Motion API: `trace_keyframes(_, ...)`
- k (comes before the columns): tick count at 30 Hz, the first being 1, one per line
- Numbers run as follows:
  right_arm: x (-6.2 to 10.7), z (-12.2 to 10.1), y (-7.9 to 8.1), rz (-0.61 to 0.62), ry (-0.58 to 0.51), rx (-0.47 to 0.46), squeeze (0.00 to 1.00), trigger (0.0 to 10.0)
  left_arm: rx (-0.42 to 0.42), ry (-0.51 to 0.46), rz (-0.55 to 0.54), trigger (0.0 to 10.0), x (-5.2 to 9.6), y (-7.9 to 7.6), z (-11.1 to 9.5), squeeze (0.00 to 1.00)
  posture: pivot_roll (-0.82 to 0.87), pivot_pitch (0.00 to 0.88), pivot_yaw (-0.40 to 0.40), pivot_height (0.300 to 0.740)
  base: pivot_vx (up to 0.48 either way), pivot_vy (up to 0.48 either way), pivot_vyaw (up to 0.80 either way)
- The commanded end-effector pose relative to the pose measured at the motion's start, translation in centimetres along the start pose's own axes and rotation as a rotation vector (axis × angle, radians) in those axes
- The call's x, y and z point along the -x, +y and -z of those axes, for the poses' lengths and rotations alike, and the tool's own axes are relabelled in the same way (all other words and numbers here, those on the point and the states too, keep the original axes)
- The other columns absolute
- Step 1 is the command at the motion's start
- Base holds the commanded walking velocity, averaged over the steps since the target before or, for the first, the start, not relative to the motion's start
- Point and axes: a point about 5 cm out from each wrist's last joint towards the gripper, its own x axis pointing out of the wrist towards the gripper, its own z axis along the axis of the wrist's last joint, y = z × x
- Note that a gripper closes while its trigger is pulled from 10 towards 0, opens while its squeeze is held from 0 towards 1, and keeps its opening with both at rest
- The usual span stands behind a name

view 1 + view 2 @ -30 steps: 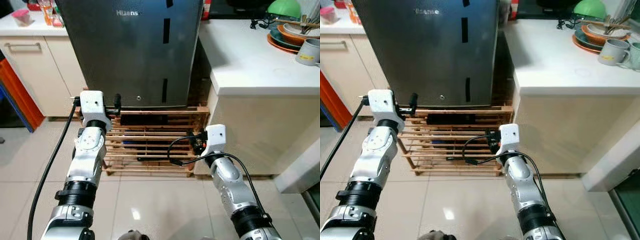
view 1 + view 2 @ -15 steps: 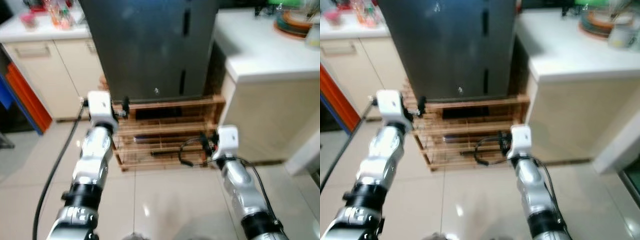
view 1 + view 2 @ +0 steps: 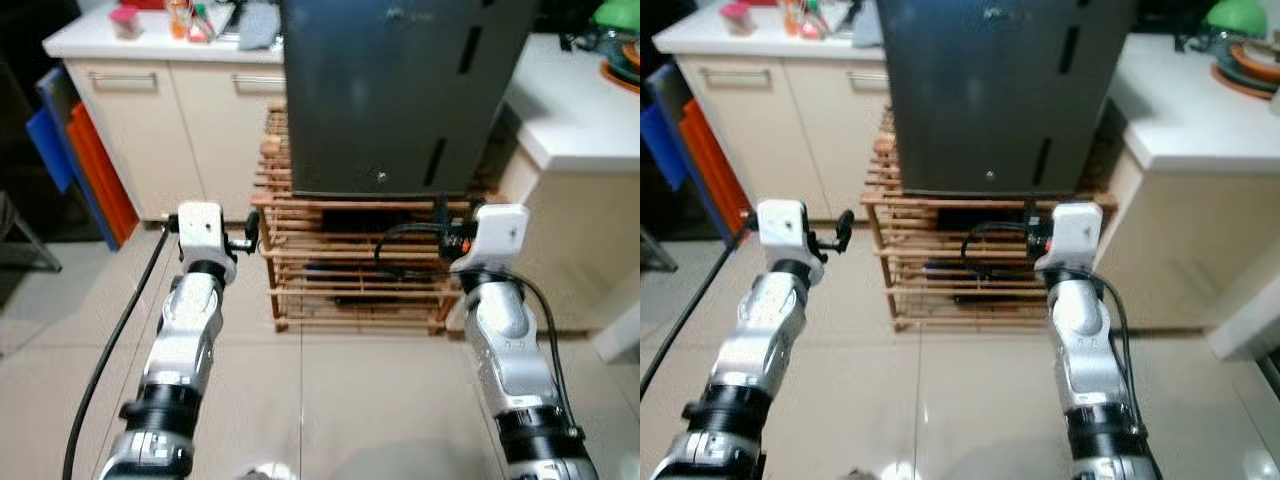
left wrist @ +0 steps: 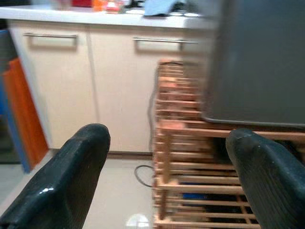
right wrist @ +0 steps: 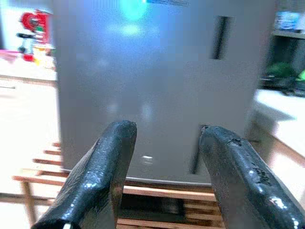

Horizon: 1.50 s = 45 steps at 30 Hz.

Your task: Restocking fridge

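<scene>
My left tool (image 4: 162,186) is spread wide and holds nothing, raised before the cream cabinet (image 3: 170,130) and the left end of the wooden rack (image 3: 360,255). My right tool (image 5: 164,179) is also parted and empty, pointing at the closed dark grey fridge (image 3: 400,90), which stands on that slatted rack between the cabinet and a white counter (image 3: 575,110). Dark items lie blurred inside the rack. Small containers (image 3: 185,18) sit on the cabinet top; stacked dishes (image 3: 1250,60) rest on the counter
</scene>
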Motion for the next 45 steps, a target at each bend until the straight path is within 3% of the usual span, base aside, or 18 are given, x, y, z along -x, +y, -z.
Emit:
trace_keyframes(1, 0.0, 0.4, 0.1, -0.014, 0.032, -0.003, 0.0, 10.0, -0.01, -0.035, -0.008, 10.0, -0.3, -0.1, -1.1, 0.0, -0.07, 0.0, 0.008, 0.74, 0.0, 0.42, 0.0)
trace_keyframes(6, 1.0, 1.7, 0.9, -0.056, 0.089, 0.006, 0.0, 10.0, -0.098, -0.053, -0.041, 10.0, -0.5, 0.2, -1.6, 0.0, -0.06, 0.0, 0.014, 0.74, 0.0, 0.23, 0.0)
trace_keyframes(13, 2.6, 3.7, 0.9, -0.059, 0.163, 0.015, 0.0, 10.0, -0.084, -0.054, 0.002, 10.0, -1.3, -0.3, -2.6, 0.0, -0.05, 0.0, 0.028, 0.74, 0.256, 0.0, 0.0)
trace_keyframes(20, 2.7, 4.5, -1.2, 0.047, 0.214, -0.023, 0.0, 10.0, -0.073, -0.091, 0.008, 10.0, -1.7, -1.0, -3.5, 0.0, -0.07, 0.0, 0.019, 0.74, 0.454, 0.0, 0.0)
trace_keyframes(37, 2.2, 4.4, -1.9, 0.015, 0.216, 0.026, 0.0, 10.0, -0.041, -0.063, 0.008, 10.0, -1.9, -1.9, -2.7, 0.0, -0.09, 0.0, -0.006, 0.74, 0.433, 0.046, 0.0)
trace_keyframes(45, 2.4, 5.0, -2.1, 0.031, 0.233, 0.022, 0.0, 10.0, -0.058, -0.073, -0.021, 10.0, -2.2, -0.8, -3.2, 0.0, -0.09, 0.0, 0.013, 0.74, 0.0, 0.476, -0.6)
